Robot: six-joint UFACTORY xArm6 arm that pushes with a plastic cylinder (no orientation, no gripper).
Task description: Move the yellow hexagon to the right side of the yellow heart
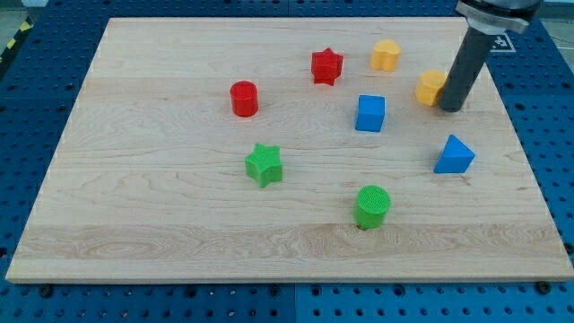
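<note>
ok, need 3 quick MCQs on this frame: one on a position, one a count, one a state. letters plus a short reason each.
1. Where is my tip relative to the yellow blocks?
A. Left of the red cylinder
B. Against the right side of the yellow block nearest the view's right edge
C. Beside the green star

2. How many blue blocks are on the board?
A. One
B. Two
C. Three

3. Do the two yellow blocks touch each other?
A. Yes, pressed together
B. One is stacked on the other
C. No, apart

Answers:
1 B: the tip sits right beside that yellow block.
2 B: a blue cube and a blue wedge-like block.
3 C: bare wood shows between it and the other yellow block.
</note>
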